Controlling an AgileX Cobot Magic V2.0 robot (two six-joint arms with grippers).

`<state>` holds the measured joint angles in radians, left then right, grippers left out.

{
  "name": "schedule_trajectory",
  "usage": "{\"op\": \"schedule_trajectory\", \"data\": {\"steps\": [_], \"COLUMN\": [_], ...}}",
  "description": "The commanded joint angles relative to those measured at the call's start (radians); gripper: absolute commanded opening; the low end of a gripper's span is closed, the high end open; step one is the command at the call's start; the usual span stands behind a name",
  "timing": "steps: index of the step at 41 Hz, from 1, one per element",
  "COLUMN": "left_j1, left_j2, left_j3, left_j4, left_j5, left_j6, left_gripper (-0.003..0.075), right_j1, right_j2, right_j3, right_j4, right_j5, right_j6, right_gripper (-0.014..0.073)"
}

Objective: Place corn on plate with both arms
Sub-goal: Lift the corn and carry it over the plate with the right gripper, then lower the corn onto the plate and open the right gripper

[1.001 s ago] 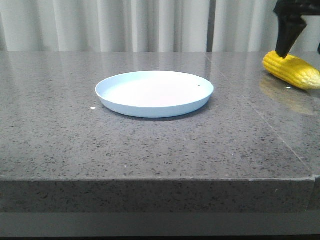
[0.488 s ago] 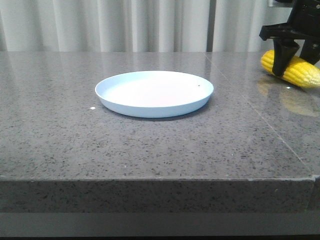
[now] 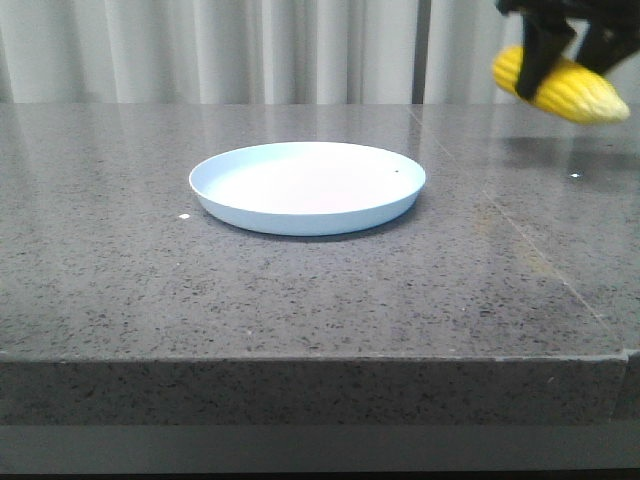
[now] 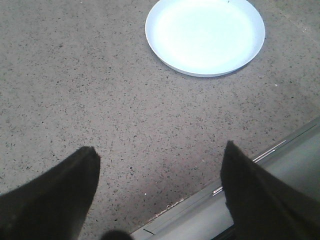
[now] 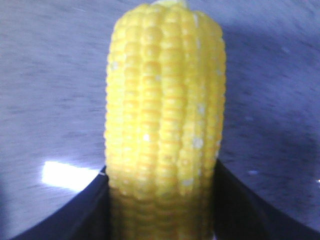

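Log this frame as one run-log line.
phase: carry | right hand: shut on corn, lifted clear of table | left hand: open, empty | plate: empty, left of corn

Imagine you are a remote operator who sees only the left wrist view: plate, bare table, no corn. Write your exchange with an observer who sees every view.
Operator: Where is the corn?
Observer: The right gripper holds the corn in the air, off the table, to the right of the plate.
Operator: Is the grip firm?
Observer: Its fingers press both sides of the cob near the middle.
Operator: And my gripper?
Observer: The left gripper is outside the front view; your own view shows it open and empty.
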<state>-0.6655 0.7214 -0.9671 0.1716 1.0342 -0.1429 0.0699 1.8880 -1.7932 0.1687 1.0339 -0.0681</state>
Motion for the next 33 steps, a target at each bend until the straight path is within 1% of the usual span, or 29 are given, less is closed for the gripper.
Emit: {"op": "schedule_trajectory", "data": {"steps": [1,10,14,19,22,27,32,33], "left_j1": [-0.003,-0.003,-0.003,-0.003,-0.003,-0.003,-0.003,-0.003], "left_j2": [-0.001,-0.001,-0.001,-0.001,-0.001,-0.001,-0.001,-0.001], "left_j3": [-0.026,-0.026,-0.026,-0.026,-0.026,-0.026,-0.026,-0.026], "left_j4": [0.011,0.011,0.011,0.011,0.011,0.011,0.011,0.011], "left_j5": [-0.058,-0.058,-0.058,-0.058,-0.058,-0.058,-0.058,-0.058], "left_j6": [-0.012,-0.012,-0.012,-0.012,-0.012,-0.012,-0.012,-0.012], "left_gripper": [0.0493,0.0493,0.0493,0.0493,0.0493,0.0493,0.0493,0.0493], "right_j1": [0.074,0.27,0.358,0.432,0.458,0.466,0.466,0.466], "right_j2": [-0.102,-0.116,-0.103,-0.068,-0.039,0.008,0.047,0.051], "right_j3": [-0.036,-0.036,-0.034,-0.034,-0.034,-0.034,-0.034,-0.034], "right_j4": [0.031,0.036,0.036,0.036,0.035,0.034,0.021,0.019], "right_j5": [-0.002,0.038,0.022,-0.019,-0.04,-0.089,-0.139,-0.146], "right_j6": [-0.012,0.008,0.05,0.134,0.195,0.274,0.32,0.323], "right_gripper": [0.03,0.03,0.03,0.03,0.03,0.03,0.0303,0.0319]}}
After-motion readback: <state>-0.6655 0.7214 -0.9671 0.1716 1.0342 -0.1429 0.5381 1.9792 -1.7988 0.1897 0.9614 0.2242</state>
